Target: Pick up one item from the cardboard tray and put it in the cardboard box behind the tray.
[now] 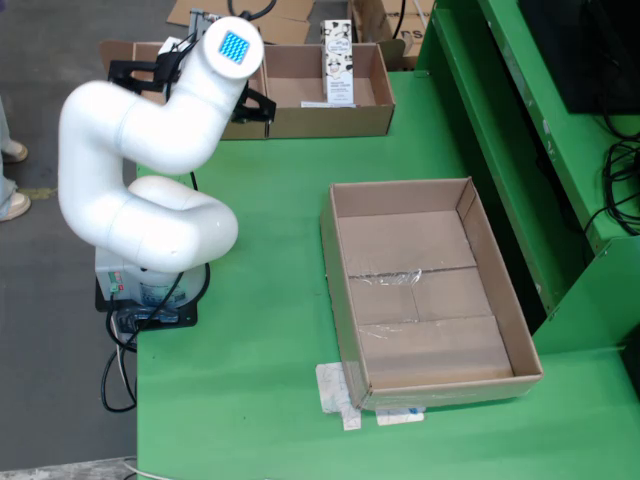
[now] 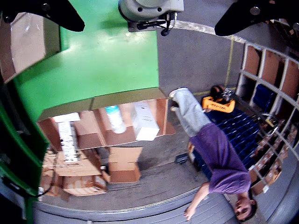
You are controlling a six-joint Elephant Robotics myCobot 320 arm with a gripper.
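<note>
items sit in the cardboard tray (image 1: 345, 100) at the desk's (image 1: 260, 300) far edge: a tall white carton (image 1: 339, 62) in the fixed view, plus a bottle (image 2: 115, 119) and white box (image 2: 145, 121) seen only in the wrist view. tray's left part hidden behind the arm (image 1: 150, 150). hand (image 2: 149, 11) wide open, nothing held; its black fingers (image 2: 60, 14) cut off at frame top. large cardboard box (image 1: 425, 290) lies nearer, interior bare. person (image 2: 215, 158) in purple on floor, partly cropped.
</note>
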